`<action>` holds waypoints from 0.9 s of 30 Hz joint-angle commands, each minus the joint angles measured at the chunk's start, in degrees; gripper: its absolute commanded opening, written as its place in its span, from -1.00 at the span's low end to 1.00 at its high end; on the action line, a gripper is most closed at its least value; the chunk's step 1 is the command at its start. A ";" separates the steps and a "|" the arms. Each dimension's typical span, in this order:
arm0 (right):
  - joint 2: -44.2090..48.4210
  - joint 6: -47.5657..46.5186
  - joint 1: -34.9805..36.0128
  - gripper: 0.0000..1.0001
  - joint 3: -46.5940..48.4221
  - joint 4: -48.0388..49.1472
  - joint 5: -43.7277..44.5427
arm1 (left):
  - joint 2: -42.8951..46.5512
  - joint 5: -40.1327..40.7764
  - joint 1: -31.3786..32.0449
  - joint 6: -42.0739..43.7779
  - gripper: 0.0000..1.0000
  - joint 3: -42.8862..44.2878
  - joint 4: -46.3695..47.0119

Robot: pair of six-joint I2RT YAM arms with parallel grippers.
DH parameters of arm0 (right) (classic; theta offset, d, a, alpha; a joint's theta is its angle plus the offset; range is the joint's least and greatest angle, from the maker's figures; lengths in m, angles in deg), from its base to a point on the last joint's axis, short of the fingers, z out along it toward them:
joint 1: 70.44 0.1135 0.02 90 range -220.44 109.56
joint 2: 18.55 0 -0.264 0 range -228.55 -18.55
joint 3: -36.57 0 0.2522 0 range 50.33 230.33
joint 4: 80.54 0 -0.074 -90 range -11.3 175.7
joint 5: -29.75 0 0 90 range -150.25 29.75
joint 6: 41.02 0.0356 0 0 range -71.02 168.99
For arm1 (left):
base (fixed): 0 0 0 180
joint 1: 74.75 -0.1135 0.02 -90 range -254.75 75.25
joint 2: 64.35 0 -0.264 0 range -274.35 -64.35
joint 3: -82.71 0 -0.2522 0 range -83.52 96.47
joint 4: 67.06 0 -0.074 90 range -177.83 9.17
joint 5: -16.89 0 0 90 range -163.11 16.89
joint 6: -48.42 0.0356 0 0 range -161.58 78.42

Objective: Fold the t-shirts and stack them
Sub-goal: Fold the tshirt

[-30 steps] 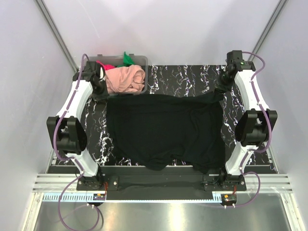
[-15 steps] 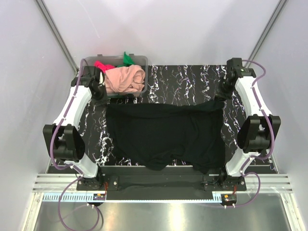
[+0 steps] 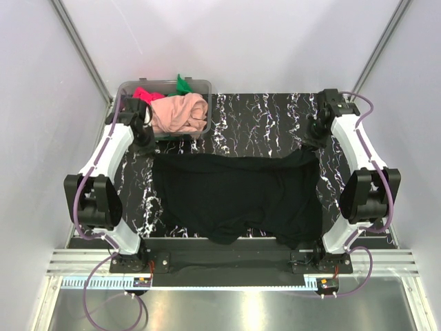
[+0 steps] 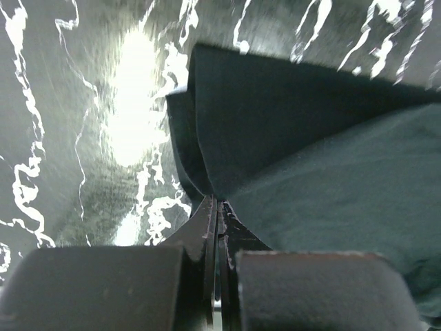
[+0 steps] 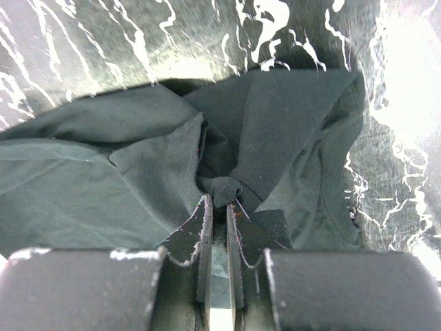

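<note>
The large black t-shirt (image 3: 238, 196) lies spread over the marble-patterned table, its far edge lifted at both corners. My left gripper (image 3: 150, 146) is shut on the shirt's far left corner; the left wrist view shows the cloth (image 4: 303, 152) pinched between the closed jaws (image 4: 219, 204). My right gripper (image 3: 311, 143) is shut on the far right corner; the right wrist view shows a bunched knot of black cloth (image 5: 220, 187) between the jaws (image 5: 219, 201). The peach-pink t-shirt (image 3: 180, 113), the bright pink-red t-shirt (image 3: 147, 94) and the green t-shirt (image 3: 182, 84) sit in the tub.
A clear plastic tub (image 3: 201, 87) stands at the far left of the table, just behind the left gripper. Bare marble table (image 3: 255, 114) shows beyond the black shirt. White walls enclose the sides and back.
Both grippers have drawn the black shirt's far edge nearer, so the far edge now lies lower in the top view and more bare table shows behind it.
</note>
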 commanded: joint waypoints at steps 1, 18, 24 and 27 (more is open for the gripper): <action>0.00 0.51 0.13 -1.00 4.80 0.06 -0.73 | -0.59 0.59 0.25 0.18 -1.00 5.30 2.17; 6.41 2.18 0.22 -1.00 -8.98 -1.53 -1.27 | 3.62 -1.18 2.10 -0.34 -1.00 -8.84 0.94; 8.35 2.62 0.13 -1.00 -11.18 -2.50 0.49 | 8.10 -0.21 2.18 -1.22 -1.00 -12.01 1.29; 7.65 4.20 0.13 -1.00 -11.36 -3.81 2.94 | 9.34 1.71 2.18 -2.01 -1.00 -12.72 0.85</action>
